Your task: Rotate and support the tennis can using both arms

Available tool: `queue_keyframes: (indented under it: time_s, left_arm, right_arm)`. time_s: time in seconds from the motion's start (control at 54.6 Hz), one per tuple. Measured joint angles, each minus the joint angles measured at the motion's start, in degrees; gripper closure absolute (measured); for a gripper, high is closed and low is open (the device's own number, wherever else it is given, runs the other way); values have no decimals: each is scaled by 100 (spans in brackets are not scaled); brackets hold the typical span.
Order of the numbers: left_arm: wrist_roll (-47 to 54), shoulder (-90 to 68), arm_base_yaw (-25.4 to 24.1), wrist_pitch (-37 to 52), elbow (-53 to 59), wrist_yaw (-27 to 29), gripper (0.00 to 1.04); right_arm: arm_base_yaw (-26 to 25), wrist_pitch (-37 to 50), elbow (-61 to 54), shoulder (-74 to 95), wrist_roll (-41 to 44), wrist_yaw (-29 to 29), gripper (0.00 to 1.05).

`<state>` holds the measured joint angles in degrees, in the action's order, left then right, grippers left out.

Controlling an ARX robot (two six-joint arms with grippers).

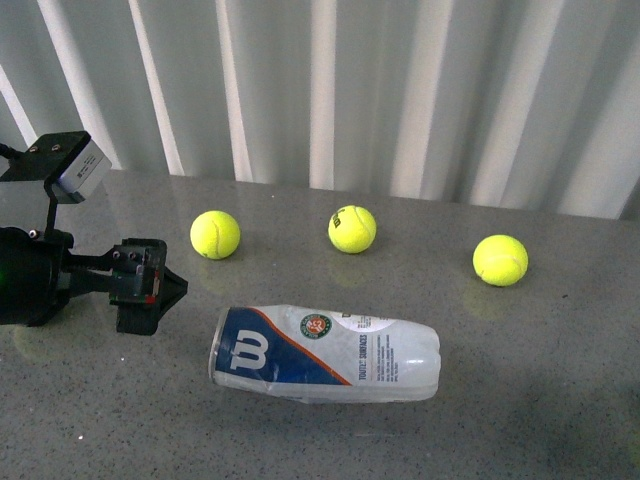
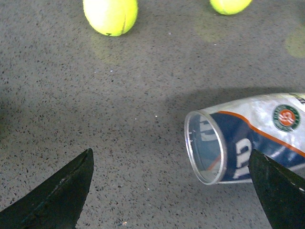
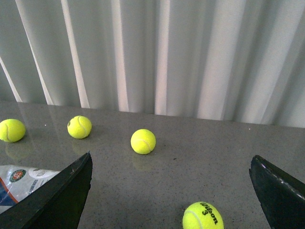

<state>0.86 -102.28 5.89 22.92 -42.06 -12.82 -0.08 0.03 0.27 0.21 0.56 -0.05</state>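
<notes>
The tennis can (image 1: 325, 352) lies on its side on the grey table, its open metal-rimmed end towards the left and its blue-and-white "W" label facing up. My left gripper (image 1: 165, 290) is open and empty, a short way left of the can's open end and apart from it. In the left wrist view the can (image 2: 257, 138) lies between the fingers, close to one fingertip (image 2: 279, 188). My right gripper (image 3: 171, 156) is open and empty; it does not show in the front view. The can's end (image 3: 21, 183) shows beside one right finger (image 3: 62, 191).
Three yellow tennis balls (image 1: 215, 234), (image 1: 352, 228), (image 1: 500, 259) lie in a row behind the can. A fourth ball (image 3: 202, 215) lies between the right gripper's fingers, marked "3". A white pleated curtain (image 1: 400, 90) closes the back of the table (image 1: 540, 400). A grey box module (image 1: 75, 165) sits on the left arm.
</notes>
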Motion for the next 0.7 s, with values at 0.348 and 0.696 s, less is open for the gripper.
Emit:
queue_keyframes:
  time_s: [0.348,0.696]
  left_arm:
    - [-662,-901,92,378,-358,-254,7]
    - [-1539,-1552,597,927,-476,-590,7]
  right_arm:
    - [0,0,0,0,0,0,7]
    - [0,0,0,0,0,0,7]
